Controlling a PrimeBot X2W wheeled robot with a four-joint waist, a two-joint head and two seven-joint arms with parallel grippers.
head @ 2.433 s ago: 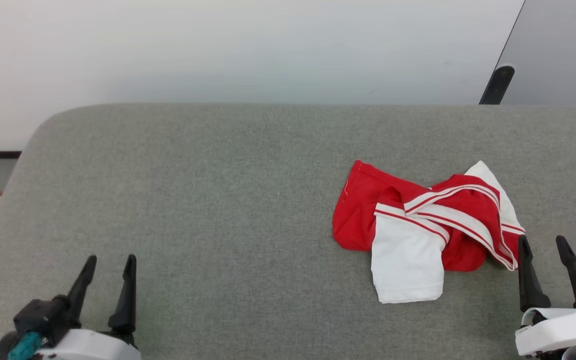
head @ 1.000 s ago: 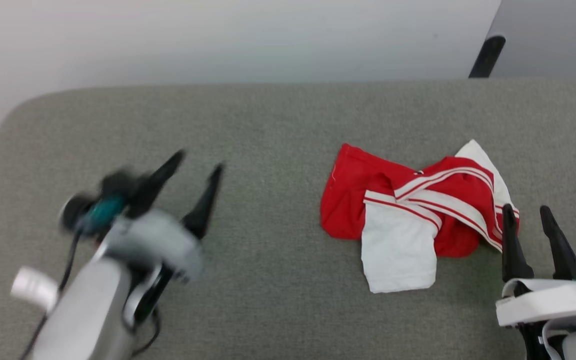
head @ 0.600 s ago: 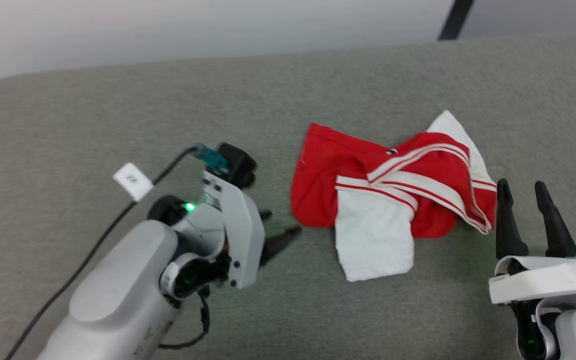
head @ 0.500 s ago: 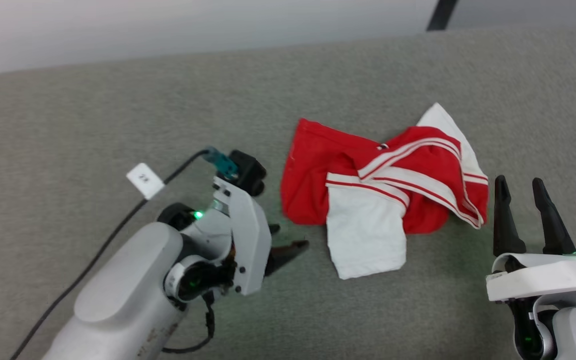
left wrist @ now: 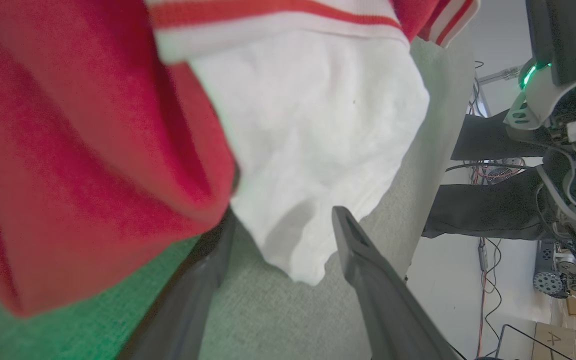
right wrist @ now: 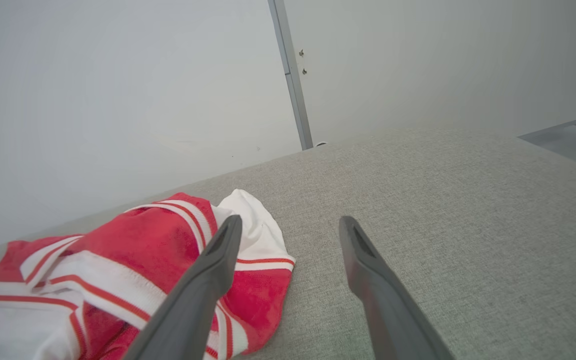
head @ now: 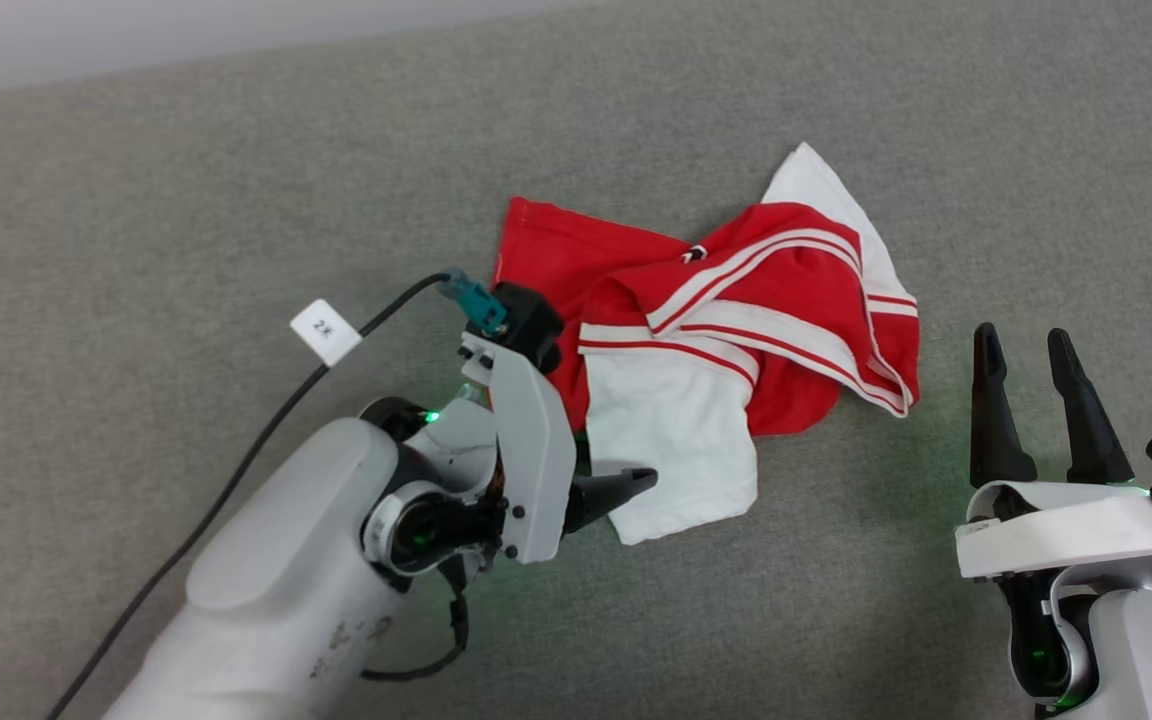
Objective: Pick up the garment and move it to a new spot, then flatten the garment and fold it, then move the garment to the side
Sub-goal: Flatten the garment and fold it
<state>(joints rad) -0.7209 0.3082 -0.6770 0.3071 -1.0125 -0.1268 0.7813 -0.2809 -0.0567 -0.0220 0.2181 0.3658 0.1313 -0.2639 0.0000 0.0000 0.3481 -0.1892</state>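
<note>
the garment [head: 796,290] lies crumpled, its white corner set between the parted, unclamped fingers of the left gripper [left wrist: 284,215]; the right gripper [head: 1021,332] is held open and empty, just beside the red hem. should only a thin layer be pinched, the cloth could slip out.

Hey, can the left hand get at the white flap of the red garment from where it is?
Probably yes: the left hand is open and the garment's white flap lies between its fingers, with nothing in the way.
</note>
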